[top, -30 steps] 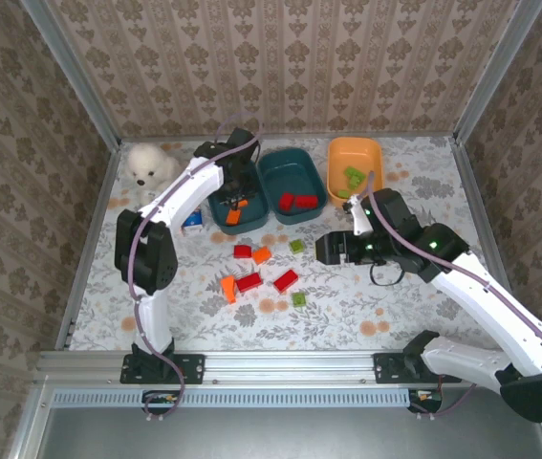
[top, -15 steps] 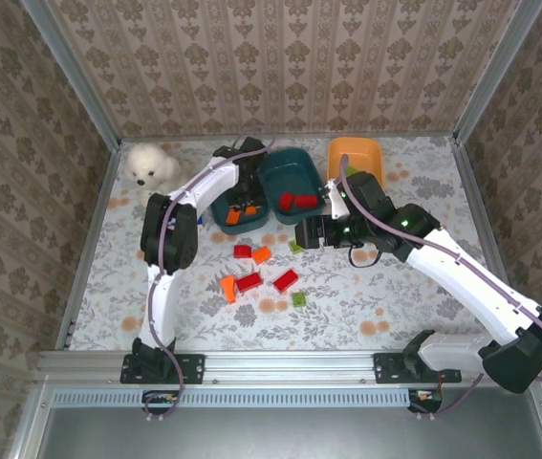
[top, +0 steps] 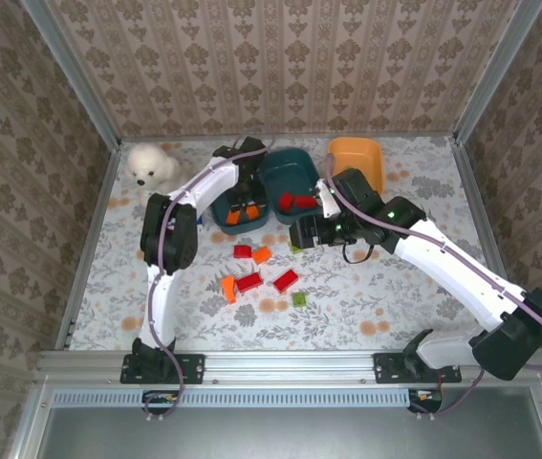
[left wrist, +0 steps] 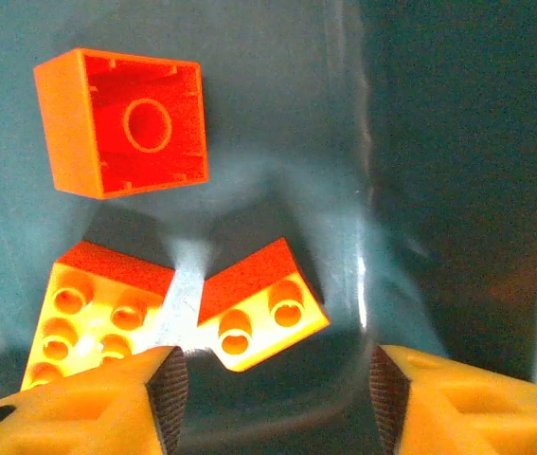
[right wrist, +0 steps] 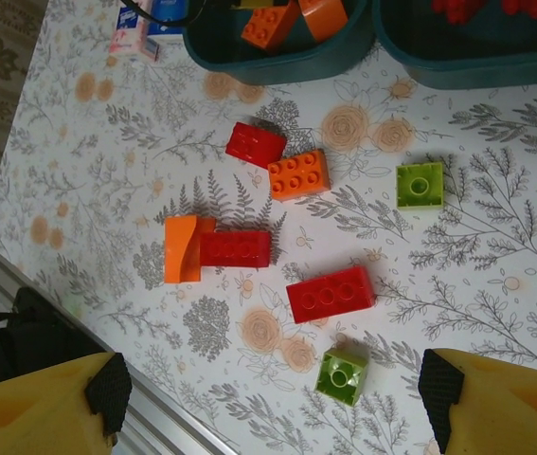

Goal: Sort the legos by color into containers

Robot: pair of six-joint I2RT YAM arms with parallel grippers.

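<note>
The blue and white packet [right wrist: 140, 33] at the upper left of the right wrist view is carrying print too small to read. The left claw [left wrist: 273, 403] is hanging released at the bottom of its wrist view. Its fingers [left wrist: 169, 389] are standing apart with nothing between them, above three orange bricks [left wrist: 126, 123] lying in the left teal tray [left wrist: 277, 142]. One of these is resting hollow side up, two studs up. The right claw [right wrist: 270, 398] is hovering wide open and empty over the floral tabletop [right wrist: 495, 246]. Loose legos are lying there mid-frame: three red bricks [right wrist: 331, 294], two green bricks [right wrist: 420, 184], an orange brick [right wrist: 298, 174] and an orange slope piece [right wrist: 183, 248] touching a red one. In the top view, red pieces [top: 294, 201] are lying in the right teal tray [top: 290, 167], and the orange tray [top: 357, 153] is sitting just right of it.
</note>
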